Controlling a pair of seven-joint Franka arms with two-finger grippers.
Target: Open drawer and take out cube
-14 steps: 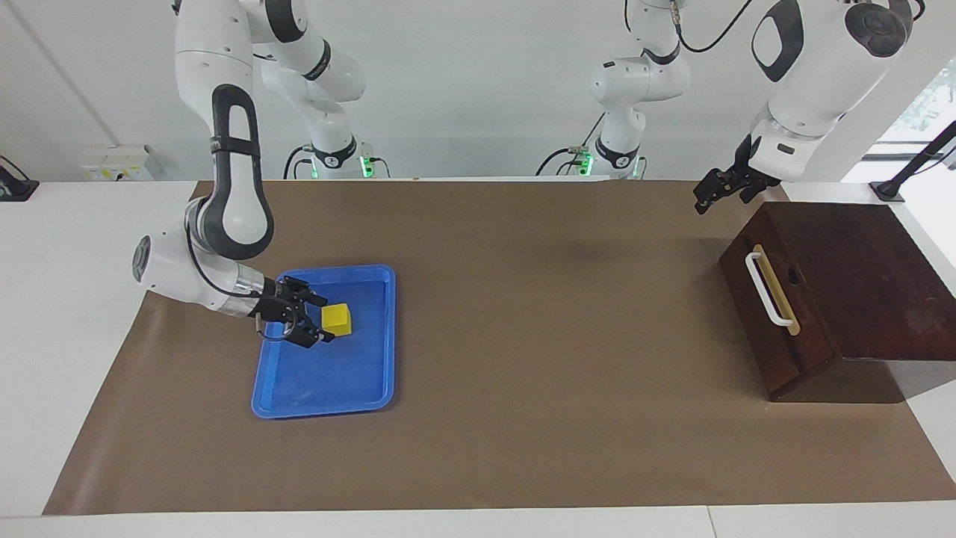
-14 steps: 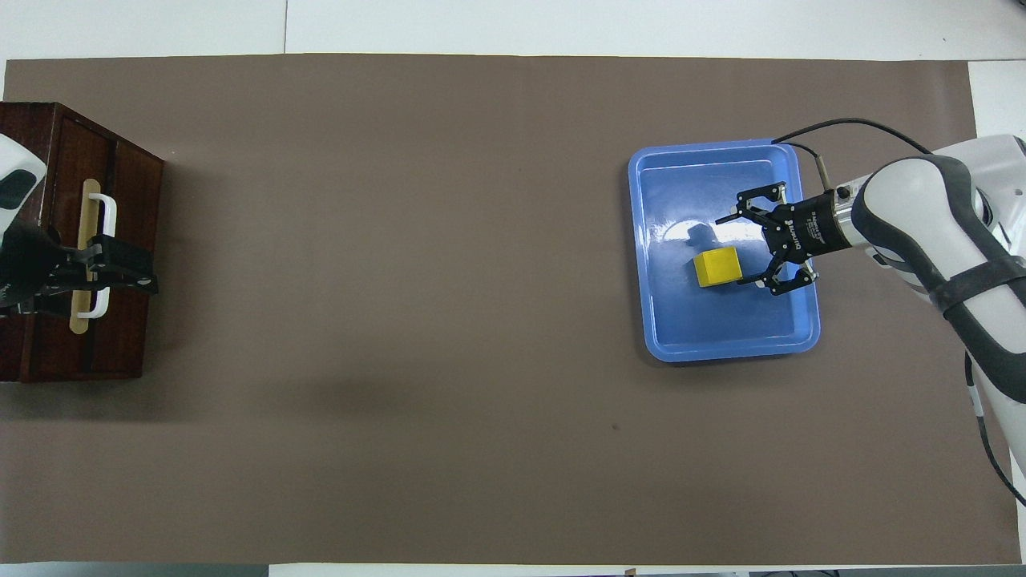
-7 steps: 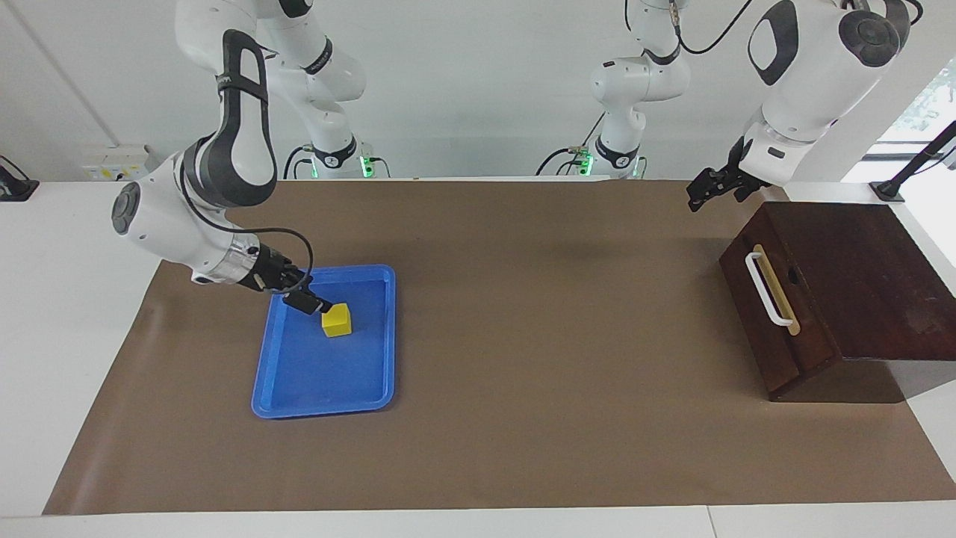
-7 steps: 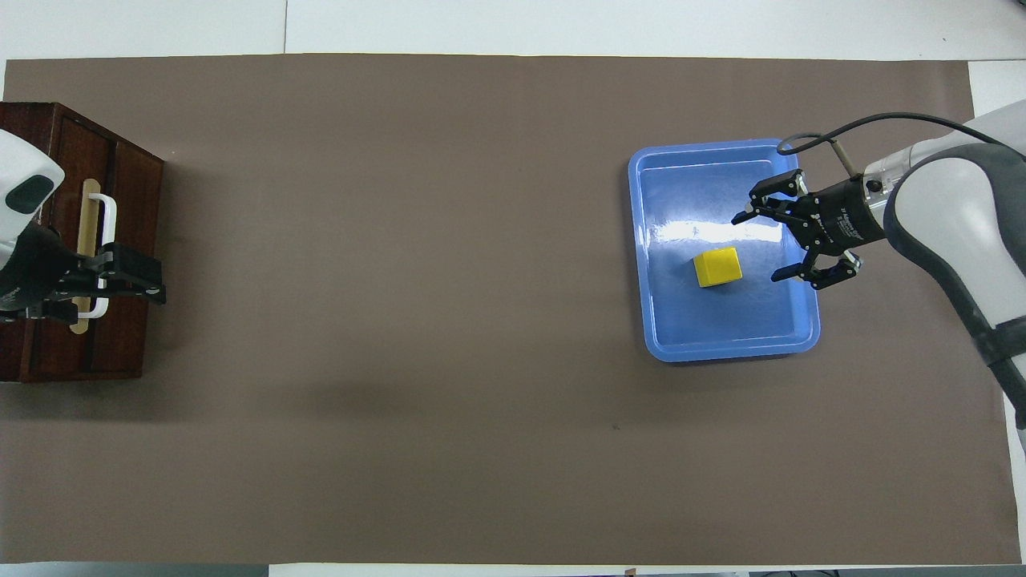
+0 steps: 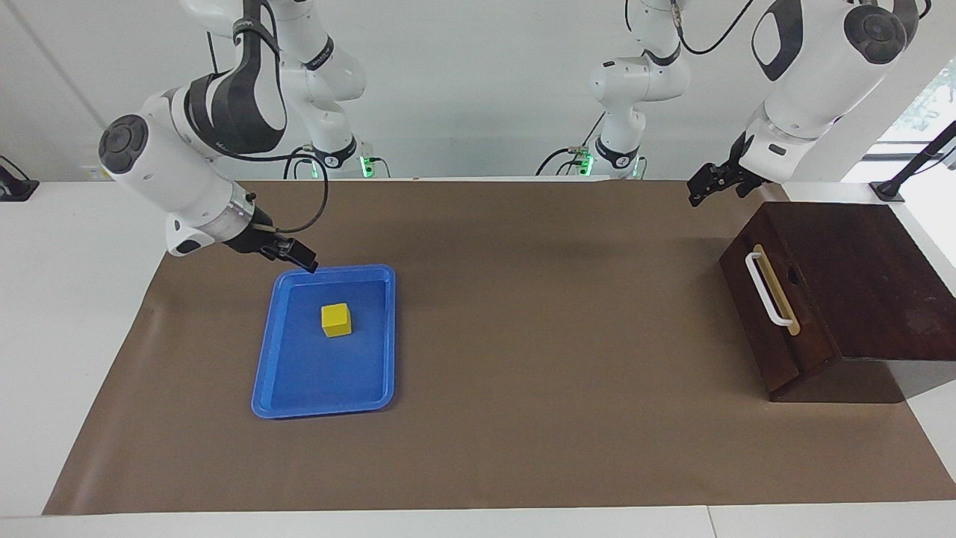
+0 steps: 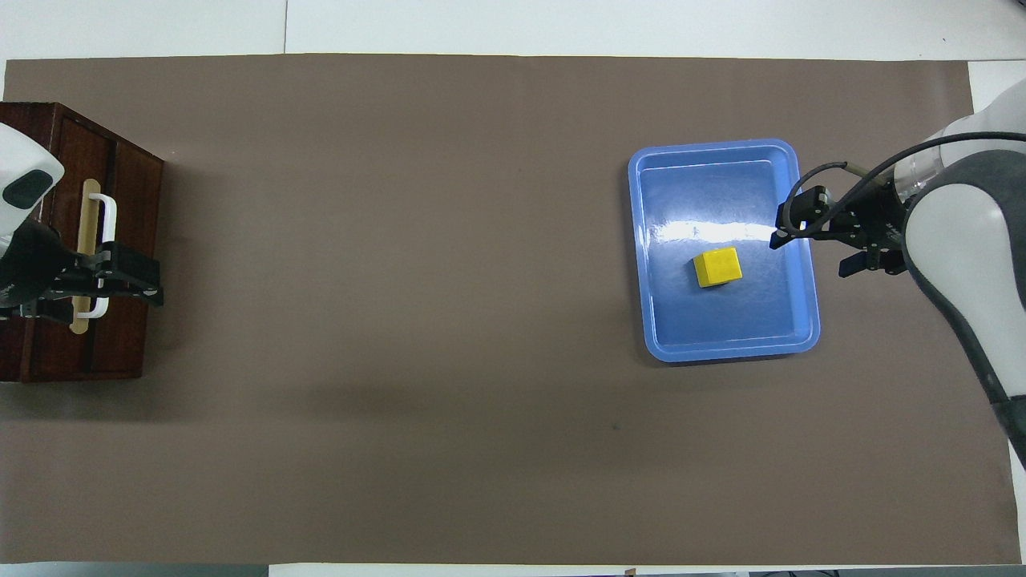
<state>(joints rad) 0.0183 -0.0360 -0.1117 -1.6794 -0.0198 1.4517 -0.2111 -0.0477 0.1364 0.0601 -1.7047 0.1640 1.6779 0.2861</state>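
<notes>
The yellow cube (image 5: 336, 320) sits in the flat blue tray (image 5: 299, 396), free of any gripper; it also shows in the overhead view (image 6: 717, 267). My right gripper (image 5: 302, 261) is open and empty, raised over the tray's edge; the overhead view shows it over the right edge. The drawer (image 5: 773, 314) is shut in its dark wooden box (image 5: 859, 276), with its white loop handle (image 5: 768, 290) facing the tray. My left gripper (image 5: 715, 190) is open and empty in the air beside the box, and in the overhead view (image 6: 148, 287) it lies over the drawer's front.
The blue tray (image 6: 725, 349) lies toward the right arm's end of the brown mat (image 5: 538, 336), the wooden box (image 6: 80, 361) at the left arm's end. A wide stretch of bare mat lies between them.
My right gripper has risen and drawn back from around the cube to the tray's edge, leaving the cube in the tray. My left gripper has lifted slightly.
</notes>
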